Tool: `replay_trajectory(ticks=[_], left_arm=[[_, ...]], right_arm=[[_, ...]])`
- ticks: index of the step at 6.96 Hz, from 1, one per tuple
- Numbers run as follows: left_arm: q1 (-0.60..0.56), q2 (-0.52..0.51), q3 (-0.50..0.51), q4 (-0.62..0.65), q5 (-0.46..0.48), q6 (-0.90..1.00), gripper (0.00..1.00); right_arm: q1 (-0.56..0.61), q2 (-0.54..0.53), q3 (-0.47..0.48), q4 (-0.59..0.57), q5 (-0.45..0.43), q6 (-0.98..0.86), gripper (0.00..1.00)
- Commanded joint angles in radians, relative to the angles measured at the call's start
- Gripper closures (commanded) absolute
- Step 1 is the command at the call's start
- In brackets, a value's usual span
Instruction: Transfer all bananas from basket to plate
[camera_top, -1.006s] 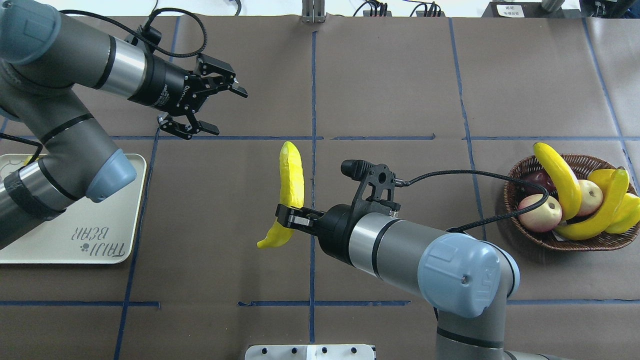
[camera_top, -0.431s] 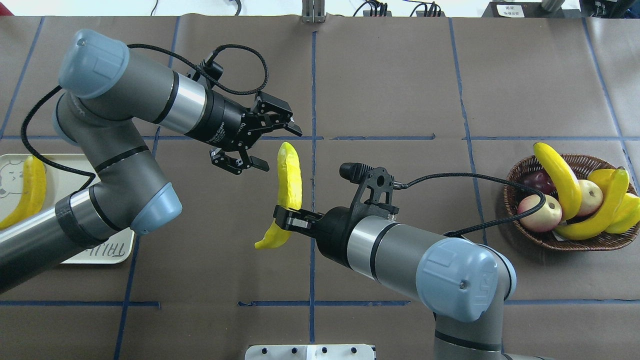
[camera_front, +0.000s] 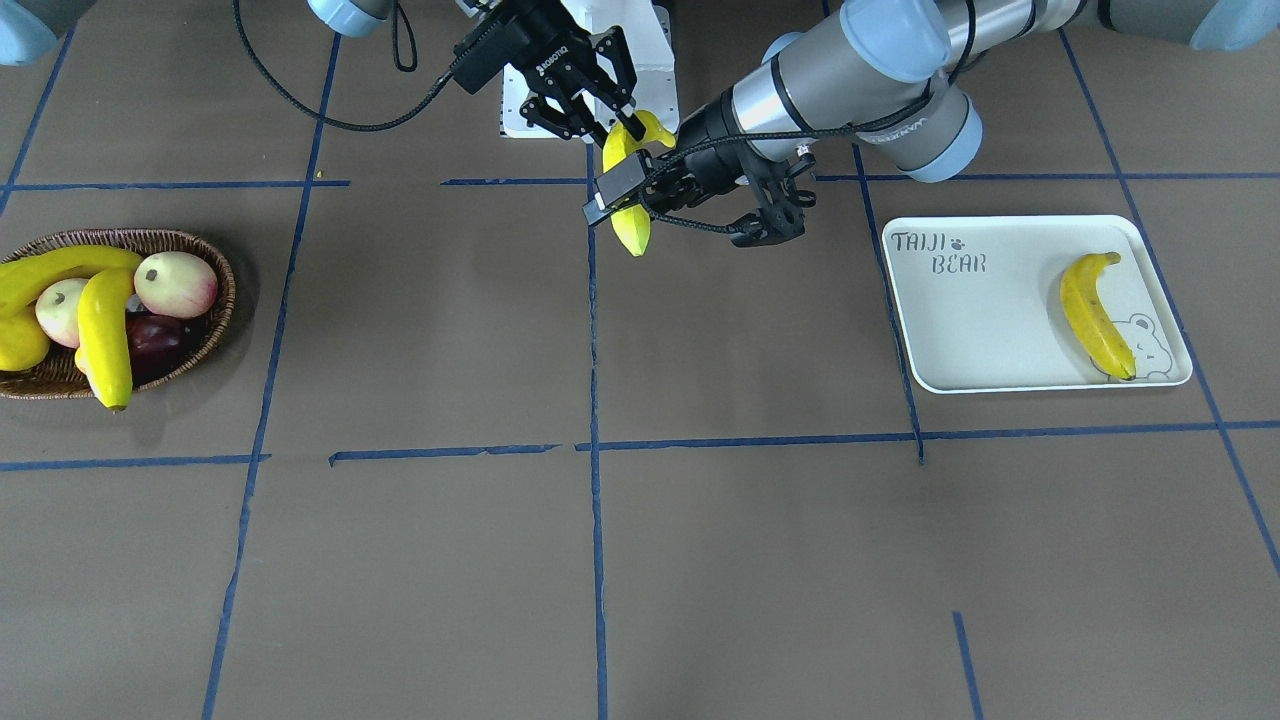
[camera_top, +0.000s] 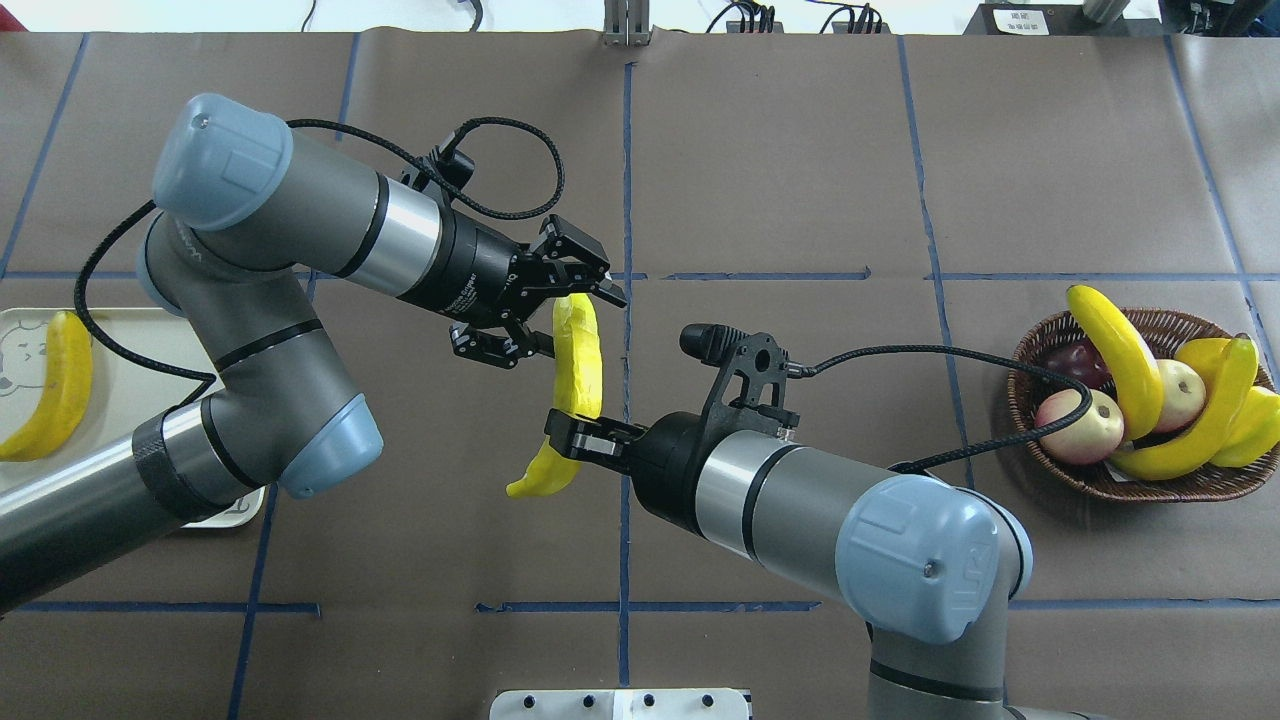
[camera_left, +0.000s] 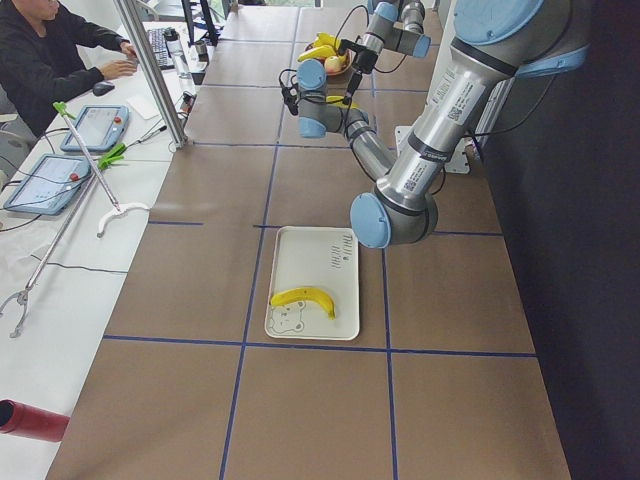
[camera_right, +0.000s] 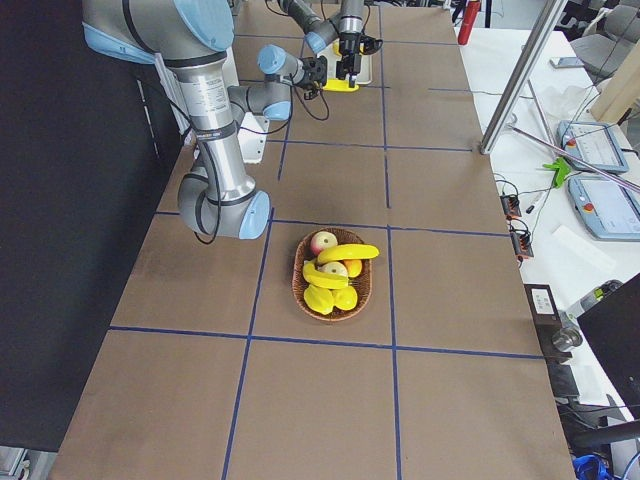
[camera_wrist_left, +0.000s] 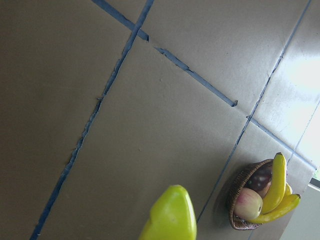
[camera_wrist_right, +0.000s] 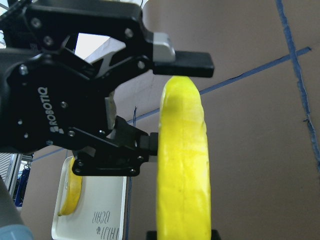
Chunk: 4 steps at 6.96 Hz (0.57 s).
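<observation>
My right gripper (camera_top: 575, 432) is shut on a yellow banana (camera_top: 578, 365) and holds it above the middle of the table. My left gripper (camera_top: 575, 322) is open, with one finger on each side of the banana's far end, as the right wrist view (camera_wrist_right: 184, 165) shows. One banana (camera_top: 52, 385) lies on the off-white plate (camera_top: 110, 410), which my left arm partly covers. Two bananas (camera_top: 1115, 345) (camera_top: 1205, 420) lie across the wicker basket (camera_top: 1160, 490) at the right. In the front-facing view the plate (camera_front: 990, 320) is on the right.
The basket also holds two apples (camera_top: 1075, 425) (camera_top: 1180, 380), a dark red fruit (camera_top: 1075, 355) and other yellow fruit (camera_top: 1262, 425). A white mounting plate (camera_top: 620, 705) sits at the near edge. An operator (camera_left: 50, 50) sits at a side table.
My left arm has swung from near the plate to the table's middle, and its open gripper now brackets the banana's far end. The right arm has hardly moved.
</observation>
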Motion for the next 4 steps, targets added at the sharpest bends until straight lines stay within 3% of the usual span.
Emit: replay_trajectory(ticks=[1, 2, 3, 4], left_arm=[[0.003, 0.003, -0.001, 0.000, 0.004, 0.005, 1.00], [0.003, 0.005, -0.001, 0.000, 0.004, 0.007, 1.00], [0.003, 0.003, -0.002, 0.000, 0.003, 0.005, 1.00], [0.003, 0.005, -0.004, 0.000, 0.004, 0.007, 1.00]], right_arm=[[0.001, 0.000, 0.002, 0.001, 0.000, 0.002, 0.96], [0.001, 0.003, 0.008, 0.001, -0.001, 0.005, 0.33], [0.001, 0.003, 0.012, 0.001, -0.001, 0.008, 0.01], [0.004, 0.002, 0.021, 0.001, -0.001, 0.009, 0.00]])
